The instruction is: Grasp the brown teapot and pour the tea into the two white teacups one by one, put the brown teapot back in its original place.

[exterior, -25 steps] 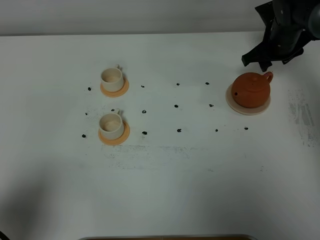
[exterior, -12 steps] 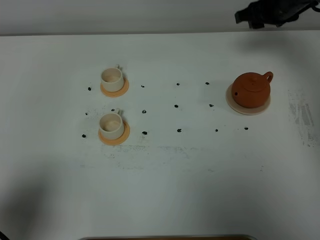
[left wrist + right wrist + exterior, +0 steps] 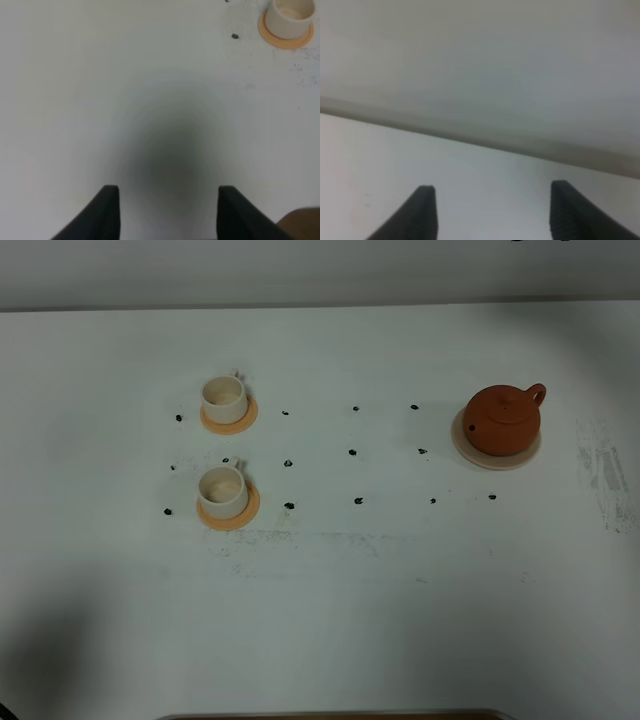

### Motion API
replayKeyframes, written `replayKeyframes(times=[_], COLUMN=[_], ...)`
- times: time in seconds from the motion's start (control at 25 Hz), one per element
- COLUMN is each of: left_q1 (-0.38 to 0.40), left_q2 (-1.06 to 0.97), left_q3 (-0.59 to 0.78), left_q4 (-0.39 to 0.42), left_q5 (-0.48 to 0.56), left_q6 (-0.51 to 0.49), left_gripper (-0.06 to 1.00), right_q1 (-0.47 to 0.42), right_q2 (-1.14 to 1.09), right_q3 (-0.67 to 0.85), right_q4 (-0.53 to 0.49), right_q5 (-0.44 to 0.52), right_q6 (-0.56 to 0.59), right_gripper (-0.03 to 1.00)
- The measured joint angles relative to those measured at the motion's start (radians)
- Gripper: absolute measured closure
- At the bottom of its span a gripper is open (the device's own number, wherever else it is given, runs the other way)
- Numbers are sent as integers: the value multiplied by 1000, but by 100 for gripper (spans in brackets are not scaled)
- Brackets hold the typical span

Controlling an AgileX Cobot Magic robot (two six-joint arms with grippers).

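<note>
Well, the brown teapot [image 3: 503,420] sits on its cream saucer [image 3: 463,447], well apart from the two white teacups [image 3: 223,397] on the counter [image 3: 380,610]. The left pincer [image 3: 170,215] and the right pincer [image 3: 495,215] are wide apart and empty. A grab at the small loop handle [image 3: 538,393] could slip and spill tea. I count one teapot, one saucer, two teacups, two orange coasters [image 3: 247,512].

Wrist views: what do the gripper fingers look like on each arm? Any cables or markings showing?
The left gripper has two matte black fingers, broad and flat, tapering to blunt squared tips. The right gripper carries the same kind of plain black fingers. No cables, labels or markings show on either pair, and the arms behind them are not in these views.
</note>
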Motion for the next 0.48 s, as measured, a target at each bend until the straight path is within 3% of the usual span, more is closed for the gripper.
replayKeyframes(times=[0.28,0.48], left_q1=[0,0], left_q2=[0,0], left_q3=[0,0], left_q4=[0,0], left_q5=[0,0], left_q6=[0,0], left_gripper=[48,48], right_q1=[-89,-184], right_q2=[-128,-100], right_q3=[291,359], right_q4=[15,45], right_q5=[-281,-346], right_q6=[-16,-9], right_gripper=[46,46])
